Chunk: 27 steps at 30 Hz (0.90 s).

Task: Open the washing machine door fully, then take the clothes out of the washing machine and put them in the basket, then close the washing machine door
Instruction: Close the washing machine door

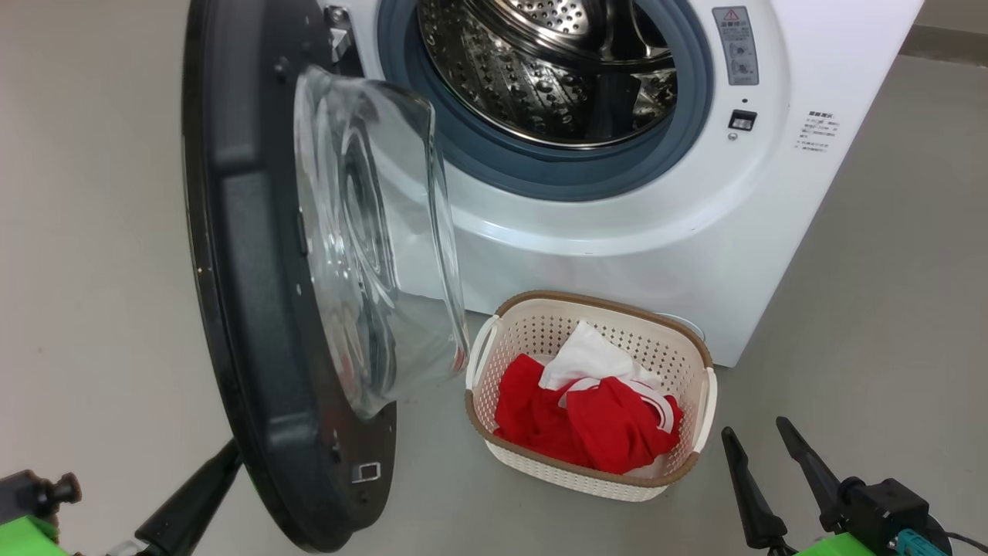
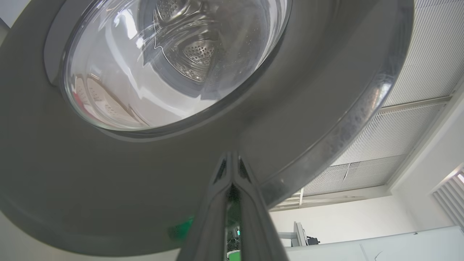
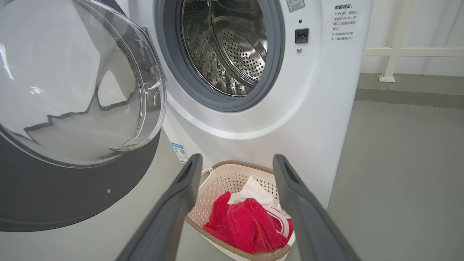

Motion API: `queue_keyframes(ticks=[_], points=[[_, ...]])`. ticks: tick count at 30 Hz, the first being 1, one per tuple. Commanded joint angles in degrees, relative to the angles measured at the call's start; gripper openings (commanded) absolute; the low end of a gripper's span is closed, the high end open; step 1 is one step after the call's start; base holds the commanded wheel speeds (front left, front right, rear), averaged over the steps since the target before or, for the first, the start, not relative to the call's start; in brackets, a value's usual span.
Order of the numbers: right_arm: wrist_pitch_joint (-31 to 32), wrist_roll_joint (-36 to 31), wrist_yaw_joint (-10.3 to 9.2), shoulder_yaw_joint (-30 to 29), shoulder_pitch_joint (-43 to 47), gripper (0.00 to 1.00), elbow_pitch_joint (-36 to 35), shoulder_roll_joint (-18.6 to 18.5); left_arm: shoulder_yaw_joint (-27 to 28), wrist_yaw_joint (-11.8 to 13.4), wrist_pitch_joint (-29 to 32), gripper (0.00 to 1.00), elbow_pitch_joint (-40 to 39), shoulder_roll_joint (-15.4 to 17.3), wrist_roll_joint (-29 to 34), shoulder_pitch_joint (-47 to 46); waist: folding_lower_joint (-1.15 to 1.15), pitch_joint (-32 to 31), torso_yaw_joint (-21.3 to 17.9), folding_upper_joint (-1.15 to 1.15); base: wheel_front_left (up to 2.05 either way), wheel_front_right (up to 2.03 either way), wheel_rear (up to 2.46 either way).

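Note:
The washing machine (image 1: pixel 617 247) stands with its door (image 1: pixel 239 309) swung wide to the left, the glass bowl facing the drum (image 1: pixel 540 69), in which no clothes show. Red and white clothes (image 1: pixel 587 417) lie in the basket (image 1: pixel 540 328) on the floor in front of the machine. My left gripper (image 1: pixel 230 452) is shut and empty, its tip at the outer side of the door's lower rim. In the left wrist view its shut fingers (image 2: pixel 232 159) point at the door's outer face (image 2: pixel 108 181). My right gripper (image 3: pixel 237 163) is open to the right of the basket (image 3: pixel 217 185) and clothes (image 3: pixel 250 221).
Grey floor spreads left of the door and right of the machine. A white rail (image 3: pixel 391 54) runs along the wall at the back right. The door latch slot (image 1: pixel 742 120) sits right of the drum opening. A small blue label (image 3: pixel 179 152) is low on the machine's front.

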Motion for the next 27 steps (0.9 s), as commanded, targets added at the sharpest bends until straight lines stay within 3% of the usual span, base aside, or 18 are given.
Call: queue_keyframes(ticks=[1,15,27], points=[[-0.4,-0.5,0.37,1.2,-2.2,1.0,-1.4,-0.6,2.8,-0.3,1.4,0.0,-1.7,0.5,0.5,-2.1,0.0,0.3,-0.4,0.0,0.0,0.0,0.0],[-0.4,-0.9,0.37,0.8,-4.1,1.0,-1.7,-0.4,1.2,-0.3,6.5,0.0,-1.1,-6.9,7.7,-8.3,0.0,2.5,-4.0,0.0,0.0,0.0,0.0],[-0.4,-1.1,0.37,-0.3,-6.1,1.0,-2.3,0.0,-6.8,-0.3,1.7,0.0,0.5,-10.7,13.5,-14.9,0.0,5.5,-8.5,0.0,0.0,0.0,0.0]])
